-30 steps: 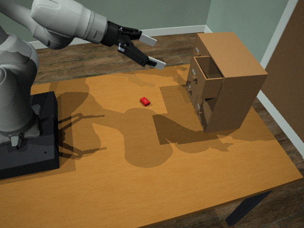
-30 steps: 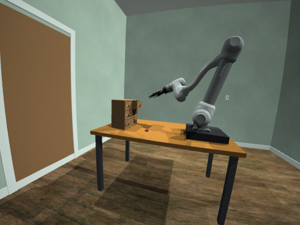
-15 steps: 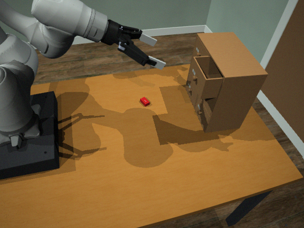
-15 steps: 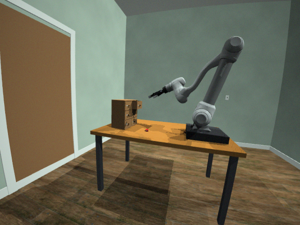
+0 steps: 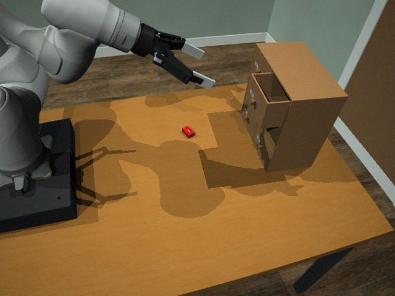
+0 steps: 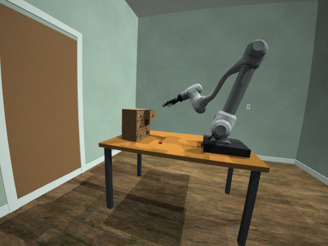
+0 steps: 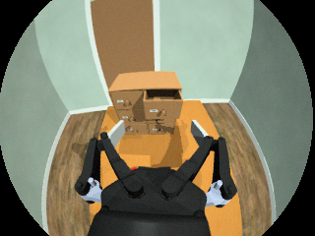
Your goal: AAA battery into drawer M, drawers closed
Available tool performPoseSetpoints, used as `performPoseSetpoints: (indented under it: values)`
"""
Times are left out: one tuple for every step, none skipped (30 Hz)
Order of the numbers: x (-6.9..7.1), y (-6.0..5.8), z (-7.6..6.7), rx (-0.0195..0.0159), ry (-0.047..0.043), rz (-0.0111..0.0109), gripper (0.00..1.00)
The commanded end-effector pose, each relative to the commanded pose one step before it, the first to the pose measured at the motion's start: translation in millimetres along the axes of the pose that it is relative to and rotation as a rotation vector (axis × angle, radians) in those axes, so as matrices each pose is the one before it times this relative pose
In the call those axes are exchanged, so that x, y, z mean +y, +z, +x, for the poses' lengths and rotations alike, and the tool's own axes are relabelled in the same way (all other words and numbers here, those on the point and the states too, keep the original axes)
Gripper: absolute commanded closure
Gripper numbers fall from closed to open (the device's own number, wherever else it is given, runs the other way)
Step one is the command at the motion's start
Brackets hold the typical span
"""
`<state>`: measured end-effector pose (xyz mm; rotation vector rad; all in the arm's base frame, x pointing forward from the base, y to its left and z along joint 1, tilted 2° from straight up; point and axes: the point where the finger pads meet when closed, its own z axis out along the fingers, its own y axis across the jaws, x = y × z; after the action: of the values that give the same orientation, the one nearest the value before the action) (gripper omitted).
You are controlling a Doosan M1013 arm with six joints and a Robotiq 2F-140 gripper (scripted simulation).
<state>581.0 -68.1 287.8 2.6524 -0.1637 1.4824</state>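
Observation:
The small wooden chest (image 5: 299,73) (image 6: 129,124) (image 7: 145,82) stands upright at the table's far right. One upper drawer (image 5: 277,101) (image 6: 152,114) (image 7: 161,113) is pulled well out, and the part of its inside that shows looks empty. A lower drawer on the same side seems a little out. The drawer labels are too small to read. No AAA battery shows in any view. My gripper (image 5: 202,66) (image 6: 165,105) (image 7: 157,126) is open and empty. It hangs high above the table, left of the chest and pointing toward it.
A small red block (image 5: 188,131) (image 6: 160,142) lies on the wooden table (image 5: 223,238) between my base and the chest. The black base plate (image 5: 38,197) sits at the left edge. The chest stands near the table's far right edge.

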Motion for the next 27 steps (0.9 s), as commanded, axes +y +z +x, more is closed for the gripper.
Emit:
performPoseSetpoints:
  values:
    - [1.09,-1.26,1.28,-0.13738,0.00055,0.04008,0.0]
    - [-0.38,-0.32,0.6,-0.02042,-0.00014,0.00121,0.0]
    - [0.49,-0.52,0.42,-0.02063,0.00022,-0.00157,0.0]
    - [-0.23,-0.56,0.84,-0.03162,-0.00011,0.00075,0.0]
    - [0.16,-0.75,0.79,-0.03339,0.0001,-0.00052,0.0]
    - [0.15,-0.83,0.77,-0.03292,0.00011,-0.00062,0.0]
    - [-0.11,-0.69,0.79,-0.00119,0.00033,-0.00686,0.0]
    - [0.06,-0.77,0.75,-0.00149,0.00045,-0.00743,0.0]
    - [0.1,-0.83,0.73,-0.00189,0.00049,-0.00757,0.0]
    - [0.0,0.0,0.0,0.0,0.0,0.0,0.0]
    - [0.0,0.0,0.0,0.0,0.0,0.0,0.0]
    - [-0.05,-0.67,0.75,-0.00551,0.00091,-0.01134,0.0]
    - [0.05,-0.76,0.72,-0.00273,0.00042,-0.00642,0.0]
    - [0.07,-0.79,0.71,-0.00377,0.00041,-0.00629,0.0]
    - [0.0,-0.67,0.71,-0.00589,0.00058,-0.00707,0.0]
    - [0.06,-0.75,0.69,-0.00731,0.00075,-0.00781,0.0]
    - [0.04,-0.71,0.67,-0.00851,0.00071,-0.00773,0.0]
    - [0.04,-0.68,0.65,-0.01006,0.00066,-0.00762,0.0]
    - [0.08,-0.76,0.63,-0.01192,0.00062,-0.0075,0.0]
    - [0.03,-0.62,0.6,-0.01392,0.00051,-0.00714,0.0]
    - [0.07,-0.71,0.58,-0.01609,0.00038,-0.00676,0.0]
    - [0.05,-0.64,0.55,-0.01837,0.00017,-0.00611,0.0]
    - [0.07,-0.67,0.53,-0.02073,-0.00007,-0.00535,0.0]
    - [0.06,-0.63,0.49,-0.02313,-0.00039,-0.00436,0.0]
    - [0.07,-0.64,0.46,-0.02557,-0.0008,-0.0032,0.0]
    - [0.06,-0.6,0.43,-0.02798,-0.00138,-0.00175,0.0]
    - [0.0,0.0,0.0,0.0,0.0,0.0,0.0]
